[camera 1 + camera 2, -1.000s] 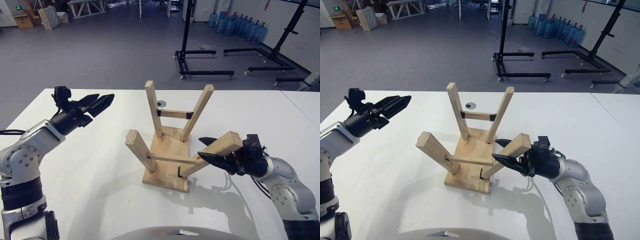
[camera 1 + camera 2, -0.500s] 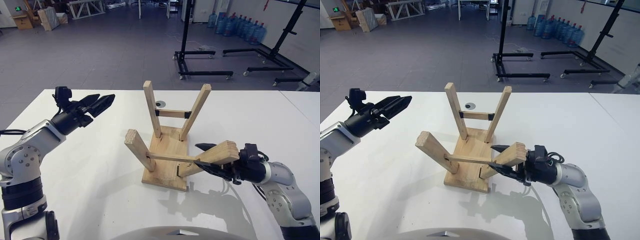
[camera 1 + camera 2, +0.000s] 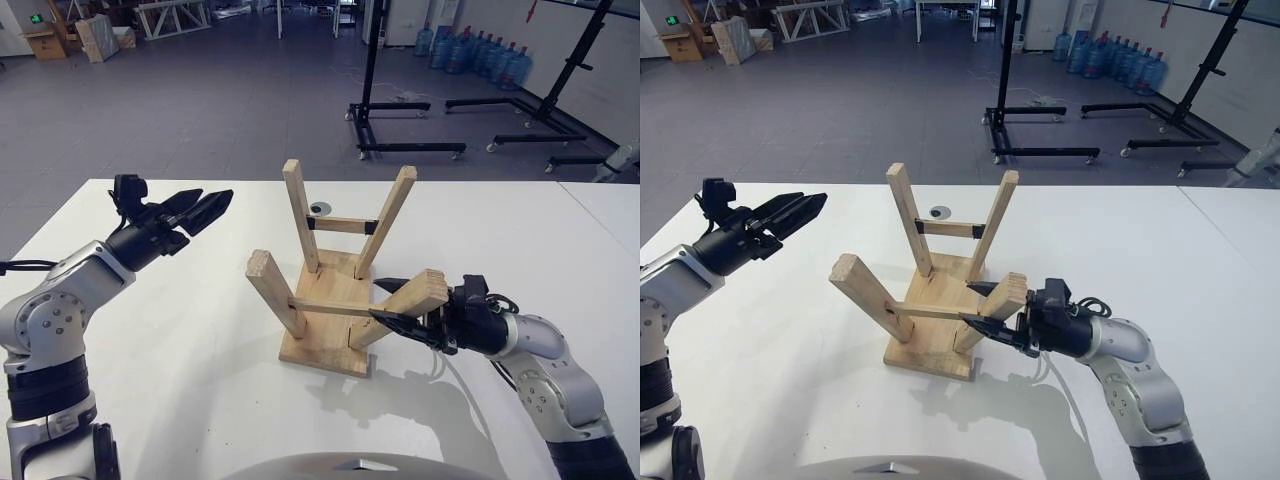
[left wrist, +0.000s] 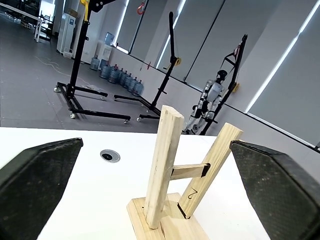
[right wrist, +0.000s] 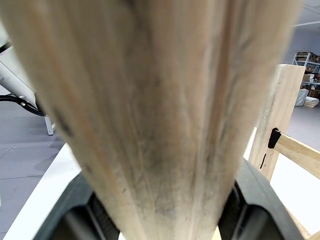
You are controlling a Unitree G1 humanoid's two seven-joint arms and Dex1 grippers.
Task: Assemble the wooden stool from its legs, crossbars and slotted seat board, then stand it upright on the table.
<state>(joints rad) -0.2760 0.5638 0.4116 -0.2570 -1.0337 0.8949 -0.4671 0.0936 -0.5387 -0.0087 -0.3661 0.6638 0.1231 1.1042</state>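
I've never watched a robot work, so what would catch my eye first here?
A wooden stool sits upside down in the middle of the table, four legs up. The right gripper clamps its near right leg, while the left gripper hangs open above the table's left side.

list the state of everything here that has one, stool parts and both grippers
stool: upside down, legs pointing up
seat board: flat on the table
right gripper: shut on near right leg
near right leg: tilted, held near its free end
left gripper: open, empty, left of the stool
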